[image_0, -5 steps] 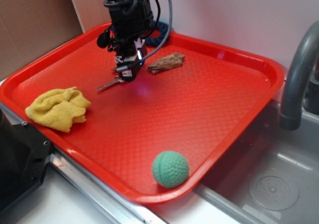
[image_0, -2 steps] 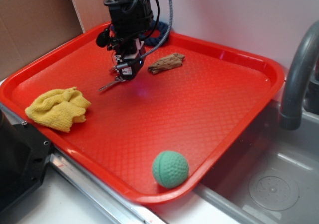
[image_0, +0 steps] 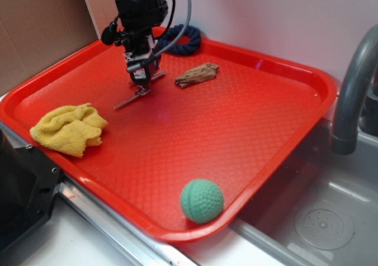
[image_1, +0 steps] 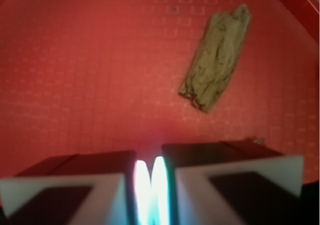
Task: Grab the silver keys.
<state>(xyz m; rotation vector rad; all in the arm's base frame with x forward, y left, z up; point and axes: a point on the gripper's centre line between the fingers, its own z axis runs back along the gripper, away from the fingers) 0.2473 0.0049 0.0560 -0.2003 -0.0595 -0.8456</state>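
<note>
Hand point(image_0: 142, 81) upper left of exterior frame, above red tray point(image_0: 307, 77). Fingers point(image_1: 220, 175) nearly pressed together in the wrist view, only a thin bright gap between them. Silver keys point(image_0: 134, 96) lie on the tray by the fingertips, one key slanting down-left; not pinched, it appears. Brown wood chunk point(image_0: 196, 74) right of hand. Yellow cloth point(image_0: 68, 129) left edge. Green ball point(image_0: 202, 201) lower centre.
</note>
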